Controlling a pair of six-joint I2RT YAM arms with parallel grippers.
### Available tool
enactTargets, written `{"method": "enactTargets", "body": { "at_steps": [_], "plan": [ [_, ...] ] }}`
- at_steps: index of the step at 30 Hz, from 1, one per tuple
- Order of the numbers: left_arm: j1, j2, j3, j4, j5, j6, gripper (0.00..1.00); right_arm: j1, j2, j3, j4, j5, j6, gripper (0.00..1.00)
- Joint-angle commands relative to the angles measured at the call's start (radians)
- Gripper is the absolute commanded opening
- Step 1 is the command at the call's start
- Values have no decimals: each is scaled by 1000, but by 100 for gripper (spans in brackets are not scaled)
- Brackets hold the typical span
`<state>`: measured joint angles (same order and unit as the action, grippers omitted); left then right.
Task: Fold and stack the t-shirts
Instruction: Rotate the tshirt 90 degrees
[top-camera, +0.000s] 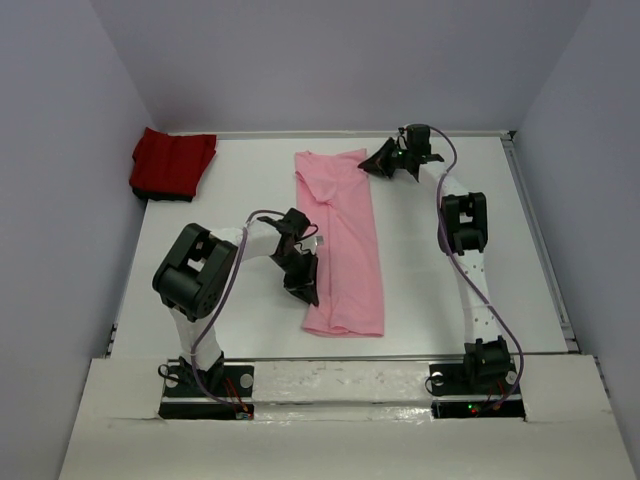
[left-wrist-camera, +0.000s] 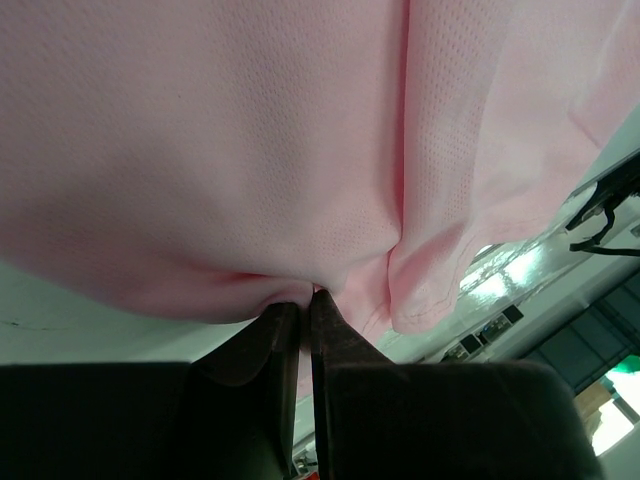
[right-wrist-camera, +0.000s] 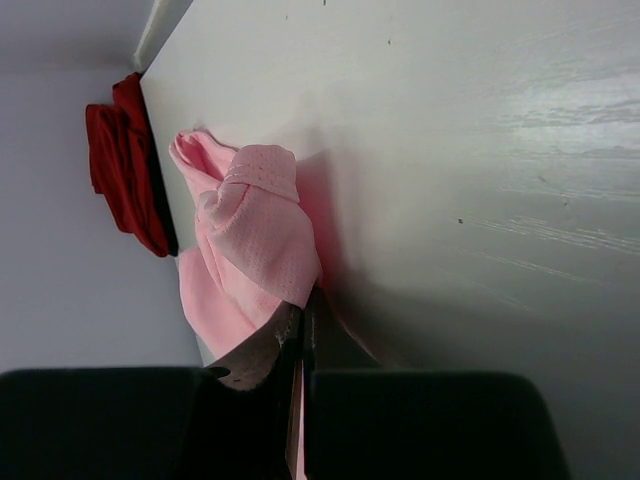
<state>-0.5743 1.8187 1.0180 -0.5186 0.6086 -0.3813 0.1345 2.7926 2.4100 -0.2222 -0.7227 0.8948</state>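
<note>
Shirt (top-camera: 350, 250) of pink mesh, long strip, left end effector (left-wrist-camera: 305, 297) pinching edge, right end effector (right-wrist-camera: 304, 302) pinching top

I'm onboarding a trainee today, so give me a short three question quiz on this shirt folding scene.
1. Fill in: the red shirt sits in the far ___ corner of the table.
2. True or false: the left hand is open, clear of the pink shirt.
3. The right hand pinches: A the pink shirt's far end, B the red shirt, C nothing.
Key: 1 left; 2 false, the left hand is shut on the pink shirt's edge; 3 A.
</note>
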Motion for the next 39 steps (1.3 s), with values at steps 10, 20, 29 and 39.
{"method": "enactTargets", "body": {
  "at_steps": [10, 20, 29, 39],
  "plan": [
    [-22, -27, -1, -15, 34, -25, 19, 4, 47, 97, 72, 14, 15, 0],
    [-30, -55, -29, -15, 34, -34, 19, -6, 67, 110, 95, 17, 13, 0],
    [-33, -65, -45, -18, 25, -42, 19, -24, 54, 113, 106, 6, -11, 51],
    [-33, -64, -38, -29, 8, -44, 22, -53, -21, 23, 101, -9, -68, 55]
  ]
}}
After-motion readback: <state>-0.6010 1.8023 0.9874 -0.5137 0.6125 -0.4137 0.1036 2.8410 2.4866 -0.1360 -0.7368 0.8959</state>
